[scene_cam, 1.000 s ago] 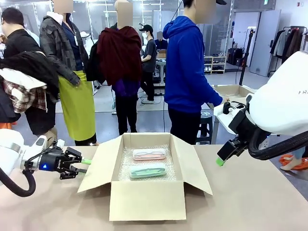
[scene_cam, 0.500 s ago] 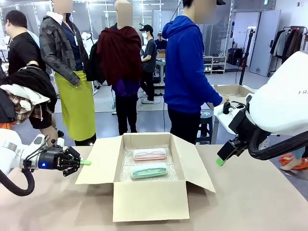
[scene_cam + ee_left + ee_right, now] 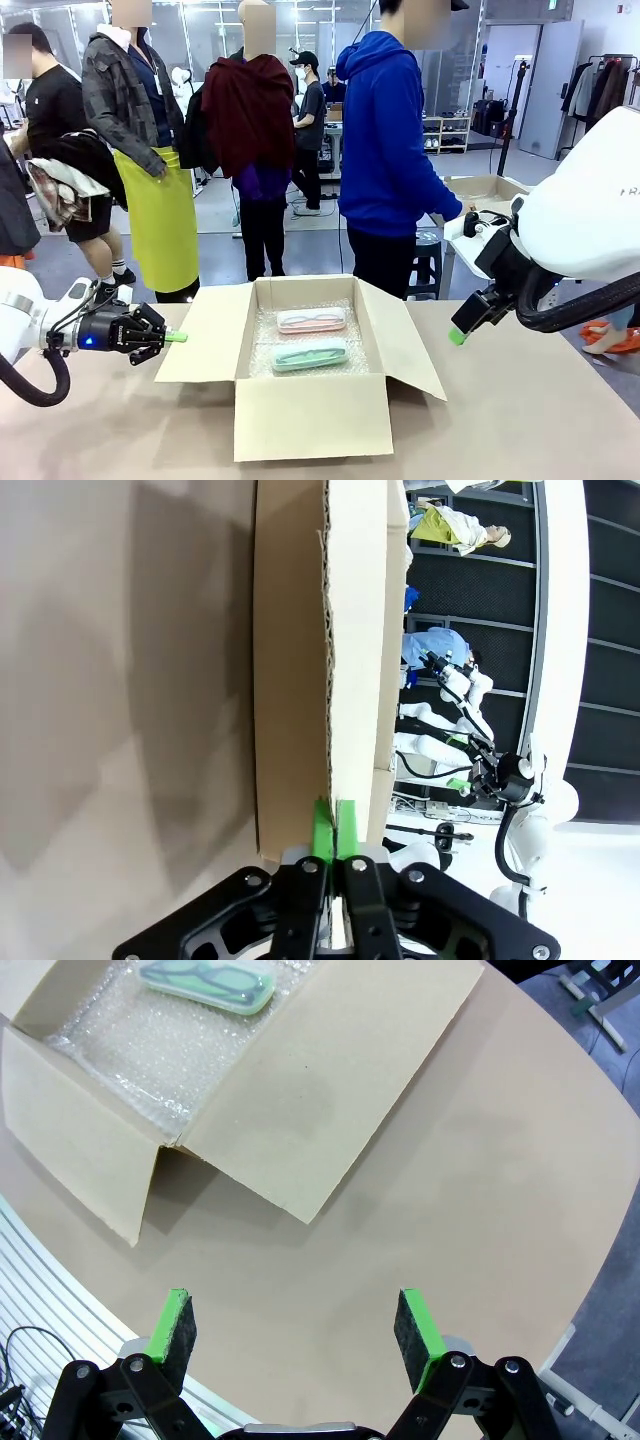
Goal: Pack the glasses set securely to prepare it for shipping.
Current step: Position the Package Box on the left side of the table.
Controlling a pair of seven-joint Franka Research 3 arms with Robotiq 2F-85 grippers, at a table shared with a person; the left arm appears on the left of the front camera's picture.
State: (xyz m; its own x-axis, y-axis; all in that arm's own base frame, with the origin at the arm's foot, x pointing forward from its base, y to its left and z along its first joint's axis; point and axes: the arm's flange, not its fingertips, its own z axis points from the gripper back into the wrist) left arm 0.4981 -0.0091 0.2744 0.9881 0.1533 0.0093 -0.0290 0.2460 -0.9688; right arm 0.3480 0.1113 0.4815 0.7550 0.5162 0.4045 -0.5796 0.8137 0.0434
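The glasses set lies in an open cardboard box (image 3: 310,415) lined with bubble wrap: a pale pink case (image 3: 311,320) behind a mint green case (image 3: 309,354). My left gripper (image 3: 176,337) is shut on the outer edge of the box's left flap (image 3: 205,335). In the left wrist view the green pads (image 3: 322,830) pinch that flap's edge (image 3: 355,630). To the right of the box, my right gripper (image 3: 458,335) hangs open above the table with nothing in it. The right wrist view looks past this gripper (image 3: 296,1332) at the right flap (image 3: 330,1090) and the green case (image 3: 205,982).
A person in a blue hoodie (image 3: 390,150) stands at the far side of the table, behind the box. The box's right flap (image 3: 405,340) lies spread outward. Bare tabletop (image 3: 540,420) stretches to the right of the box and in front of it.
My left gripper has closed on the left flap's edge. The flap has risen a little and the box has shifted slightly. The right arm has stayed still.
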